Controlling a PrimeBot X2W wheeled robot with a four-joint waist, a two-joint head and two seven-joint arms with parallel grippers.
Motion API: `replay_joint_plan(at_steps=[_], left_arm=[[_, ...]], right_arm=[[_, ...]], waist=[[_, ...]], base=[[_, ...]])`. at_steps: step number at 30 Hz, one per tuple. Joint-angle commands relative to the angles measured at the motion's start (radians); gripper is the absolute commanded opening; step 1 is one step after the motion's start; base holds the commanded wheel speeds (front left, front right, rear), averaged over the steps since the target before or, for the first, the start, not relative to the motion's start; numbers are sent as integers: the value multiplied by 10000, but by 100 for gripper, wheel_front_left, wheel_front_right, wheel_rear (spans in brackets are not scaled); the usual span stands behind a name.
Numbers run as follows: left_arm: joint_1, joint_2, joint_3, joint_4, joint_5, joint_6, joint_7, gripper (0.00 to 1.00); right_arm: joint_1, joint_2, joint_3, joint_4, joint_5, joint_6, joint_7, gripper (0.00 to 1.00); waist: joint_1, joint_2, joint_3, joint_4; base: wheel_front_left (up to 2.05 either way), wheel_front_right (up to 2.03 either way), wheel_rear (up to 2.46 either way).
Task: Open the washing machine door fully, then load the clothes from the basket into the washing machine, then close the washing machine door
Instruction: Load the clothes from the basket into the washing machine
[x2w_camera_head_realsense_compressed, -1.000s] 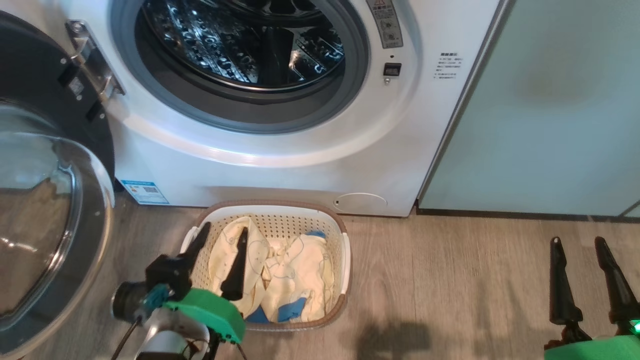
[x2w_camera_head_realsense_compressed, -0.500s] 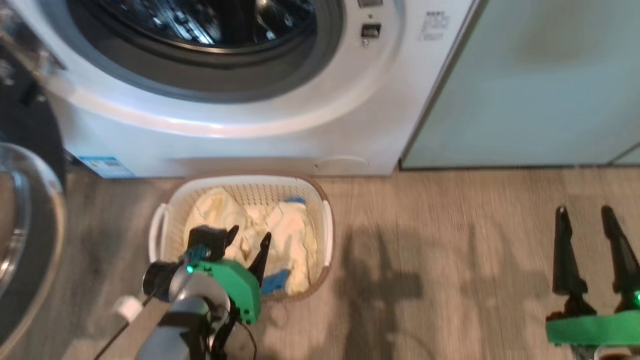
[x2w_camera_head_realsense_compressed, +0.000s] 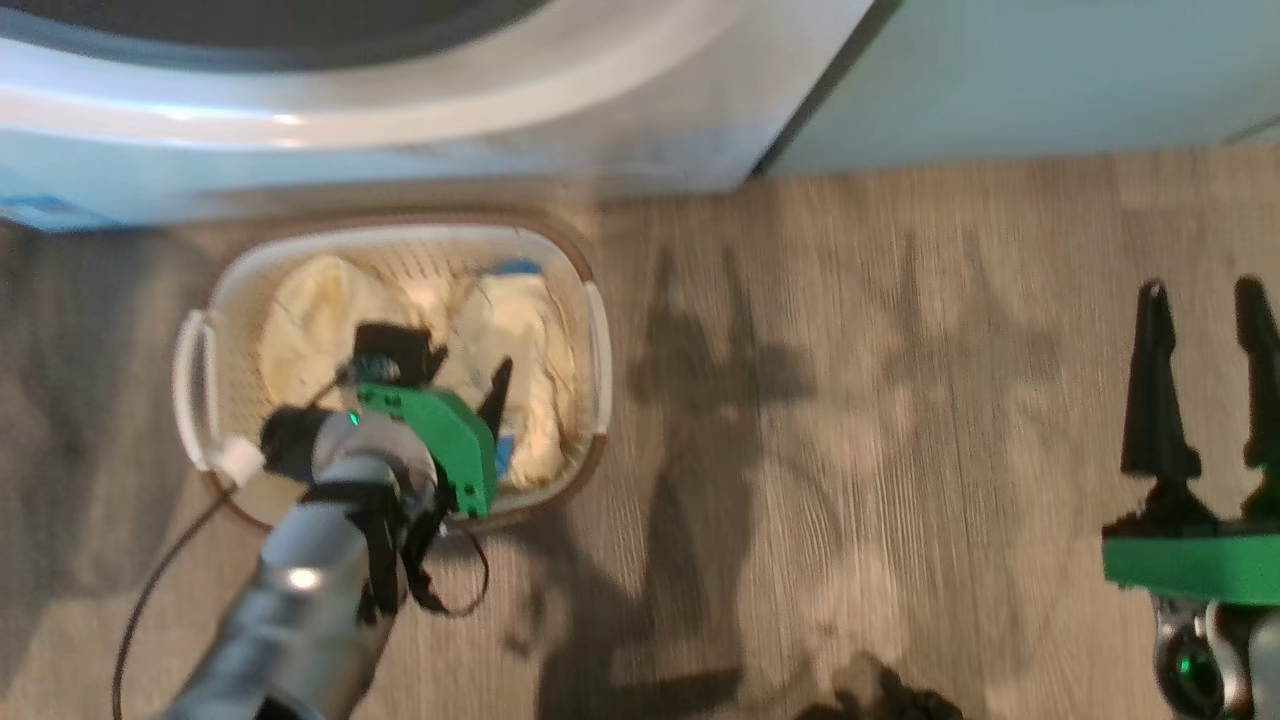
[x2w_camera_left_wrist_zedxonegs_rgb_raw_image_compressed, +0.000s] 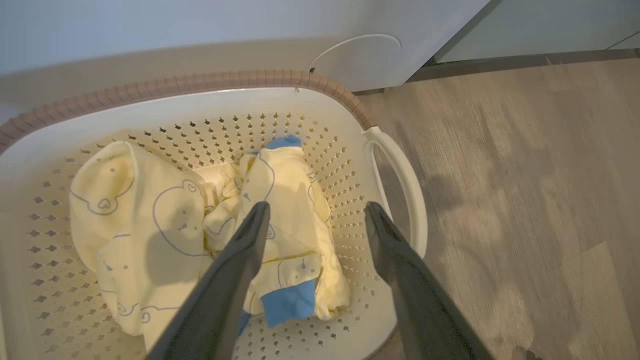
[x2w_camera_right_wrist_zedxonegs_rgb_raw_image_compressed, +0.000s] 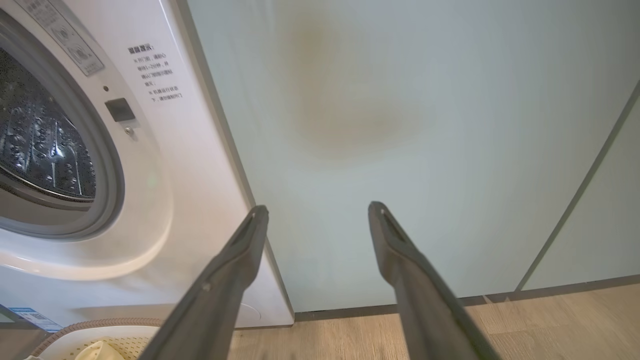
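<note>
Setting: laundry corner of a home. Evidence: white front-loading washing machine (x2w_camera_right_wrist_zedxonegs_rgb_raw_image_compressed: 165, 165) with perforated steel drum (x2w_camera_right_wrist_zedxonegs_rgb_raw_image_compressed: 45, 145), set flush beside pale green cabinet panels (x2w_camera_right_wrist_zedxonegs_rgb_raw_image_compressed: 400, 125); grey-brown wood-grain plank floor (x2w_camera_head_realsense_compressed: 850, 400); cream perforated plastic basket (x2w_camera_left_wrist_zedxonegs_rgb_raw_image_compressed: 200, 82) on that floor just before the machine, holding small pale-yellow cartoon-print garments (x2w_camera_left_wrist_zedxonegs_rgb_raw_image_compressed: 150, 225).

Silver forearm (x2w_camera_head_realsense_compressed: 290, 590), green wrist block (x2w_camera_head_realsense_compressed: 440, 440), blk cable (x2w_camera_head_realsense_compressed: 140, 610), dark tapered claw fingers (x2w_camera_left_wrist_zedxonegs_rgb_raw_image_compressed: 225, 285).
</note>
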Motion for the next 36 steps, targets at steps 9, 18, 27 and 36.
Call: replay_joint_plan(at_steps=[9,18,27,36], left_arm=[[-1544,474,-110,1378,-361,-10,-232,100],[-2453,560,-507,2225,-681,-12,-379,100],[-3126,868,-651,2746,-1093,-12,-223,100],[-3446,1221,-667,3009,-1344,-13,-58,100]], right_arm=[[-902,-114,643,-619,310,-29,-95,100],[-1378,-114,1132,-850,469,-29,-95,100],[-1651,-114,1434,-966,623,-29,-95,100],[-1769,-114,1671,-1025,801,-29,-95,100]], waist=[[-3,0,2131,-493],[-3,0,3090,-444],[-3,0,3923,-694],[-3,0,4460,-1078]], base=[[0,0,0],[0,0,0],[0,0,0],[0,0,0]])
